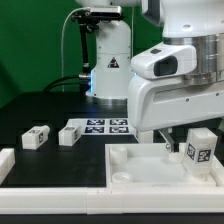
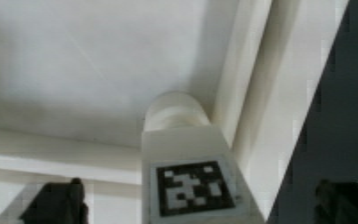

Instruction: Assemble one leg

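White panel wall [image 2: 250,60] runs just beside the leg [image 2: 190,150] standing between the tool's [image 2: 206,190] spread fingers [image 2: 55,202].

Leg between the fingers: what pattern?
A black and white square tag on stubby white plastic leg; wrist view.

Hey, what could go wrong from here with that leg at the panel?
1. The end effector looks open, with the leg loose between its fingers; closing unevenly could tip it.
2. The leg stands close to the rim of the panel, so it might catch there rather than seat.
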Available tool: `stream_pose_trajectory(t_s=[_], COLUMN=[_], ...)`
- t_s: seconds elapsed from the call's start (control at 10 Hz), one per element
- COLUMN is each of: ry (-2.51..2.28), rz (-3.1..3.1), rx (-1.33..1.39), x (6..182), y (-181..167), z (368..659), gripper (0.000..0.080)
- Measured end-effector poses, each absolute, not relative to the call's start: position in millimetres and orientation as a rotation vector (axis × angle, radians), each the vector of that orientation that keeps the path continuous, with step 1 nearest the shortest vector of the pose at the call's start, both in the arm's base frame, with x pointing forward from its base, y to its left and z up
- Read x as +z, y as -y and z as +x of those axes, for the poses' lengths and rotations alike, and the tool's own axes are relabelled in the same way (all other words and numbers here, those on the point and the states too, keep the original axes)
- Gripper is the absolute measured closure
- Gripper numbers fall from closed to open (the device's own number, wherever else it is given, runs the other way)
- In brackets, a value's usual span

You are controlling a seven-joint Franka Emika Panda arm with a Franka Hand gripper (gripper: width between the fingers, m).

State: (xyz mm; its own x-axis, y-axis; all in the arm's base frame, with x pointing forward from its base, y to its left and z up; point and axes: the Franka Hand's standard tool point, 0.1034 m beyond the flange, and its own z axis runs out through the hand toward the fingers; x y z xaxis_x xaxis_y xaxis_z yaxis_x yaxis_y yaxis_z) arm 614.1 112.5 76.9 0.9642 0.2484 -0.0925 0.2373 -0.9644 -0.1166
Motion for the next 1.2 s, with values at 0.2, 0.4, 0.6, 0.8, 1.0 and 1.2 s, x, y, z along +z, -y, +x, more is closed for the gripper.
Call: stream_pose_trajectory(t_s=[0.2,0.4,0.6,0.8,1.0,1.2], ry=[0.372,0.372,0.371,0.333,0.293,-0.213], rz=[-3.009,-3.009,-3.009,-3.014,-3.017,-3.038], rx=[0.143,0.144,0.145,0.147,0.149,0.133], x=[76.6,76.0,75.7,75.6,75.6,75.1], y=[-113.4,-113.4,-113.3,-113.5,-113.9,-118.1], z=[621.6,621.3,621.3,621.2,621.2,618.4], gripper=[0.0151,0.0414,0.0508,0.0508,0.0508,0.0508])
